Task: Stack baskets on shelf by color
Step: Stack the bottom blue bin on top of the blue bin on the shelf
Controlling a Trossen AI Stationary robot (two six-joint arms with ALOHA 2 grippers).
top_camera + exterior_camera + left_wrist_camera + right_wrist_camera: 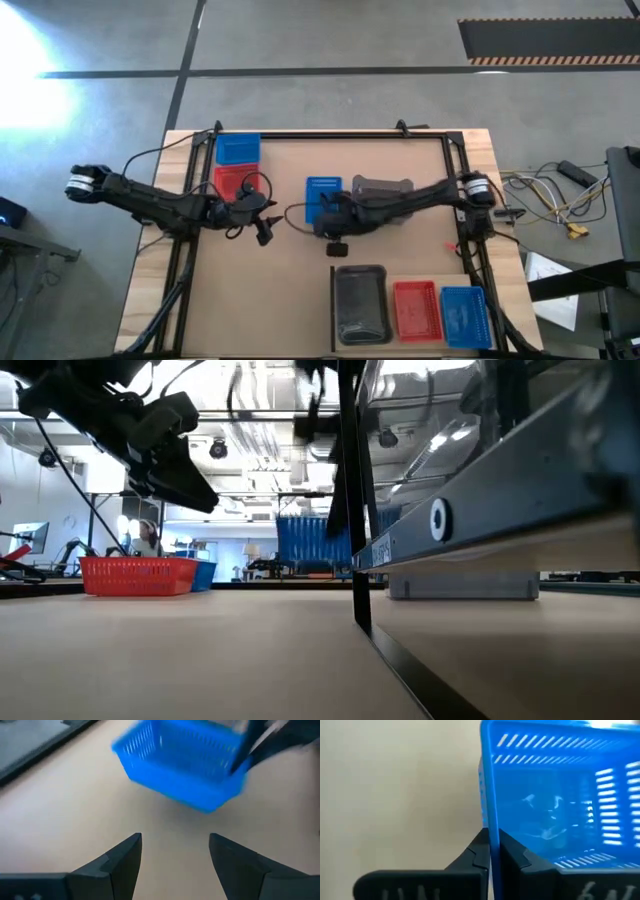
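A blue basket (322, 196) is lifted above the middle of the table, and my right gripper (490, 851) is shut on it. It also shows in the left wrist view as the blue basket (180, 765) and in the low view as the blue basket (308, 540). My left gripper (175, 855) is open, well above the table just left of it, touching nothing. A grey basket (383, 187) sits under my right arm. A red basket (234, 180) and another blue basket (238, 149) stand at the far left. On the shelf (345, 255) stand a grey basket (360, 303), a red basket (415, 308) and a blue basket (465, 315). My right gripper pinches the rim of one side wall (490, 817) of the blue basket, one finger inside and one finger (472, 857) outside. The basket is lifted clear of the table and tilted; its underside (195, 795) shows above the bare tabletop.
A black metal frame (190, 240) runs along the table's left, far and right sides. The shelf's dark edge (400, 660) and a black post (350, 490) stand near the low camera. Bare tabletop (280, 290) lies at the near left. Cables (560, 205) lie on the floor to the right.
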